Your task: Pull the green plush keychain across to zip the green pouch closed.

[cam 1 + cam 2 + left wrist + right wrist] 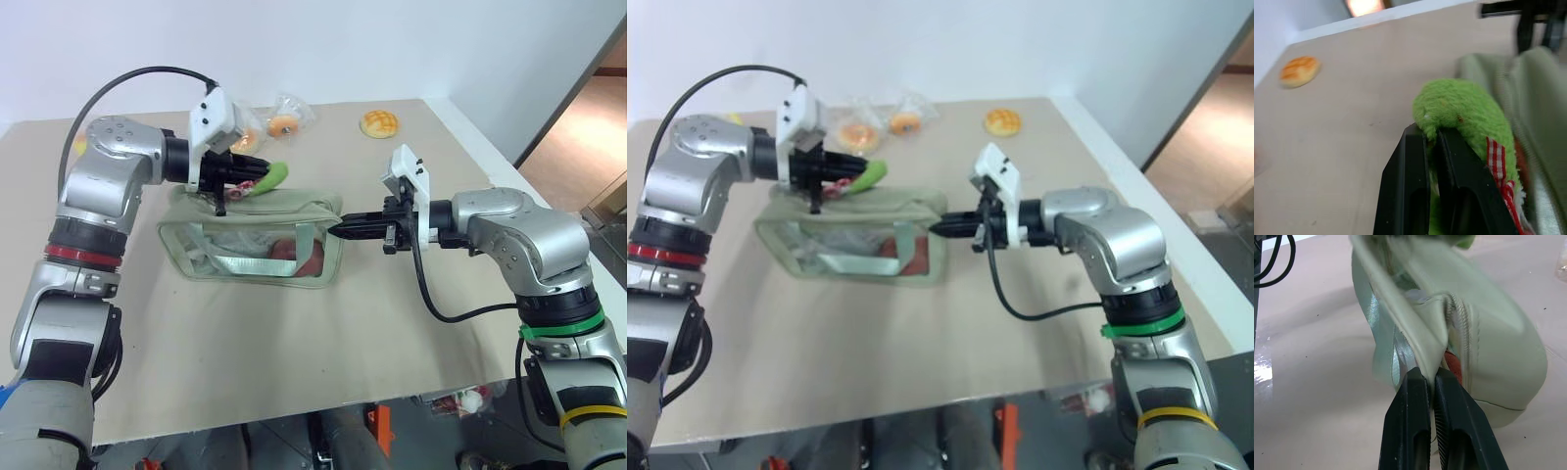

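Note:
The pale green pouch (257,240) lies on the table, its clear window facing me and red things inside. My left gripper (238,180) is above the pouch's top left end, shut on the green plush keychain (270,176); the wrist view shows the fuzzy keychain (1464,115) pinched between the black fingers (1410,191), with a red-checked bit beside it. My right gripper (338,228) is shut on the pouch's right end, where the fabric tab (1422,340) by the zipper sits between its fingers (1413,426).
Two small clear bags with buns (279,122) lie behind the pouch, and a loose yellow-orange bun (379,122) sits at the back right. The table's right edge (490,162) runs close behind my right arm. Bare tabletop lies in front of the pouch.

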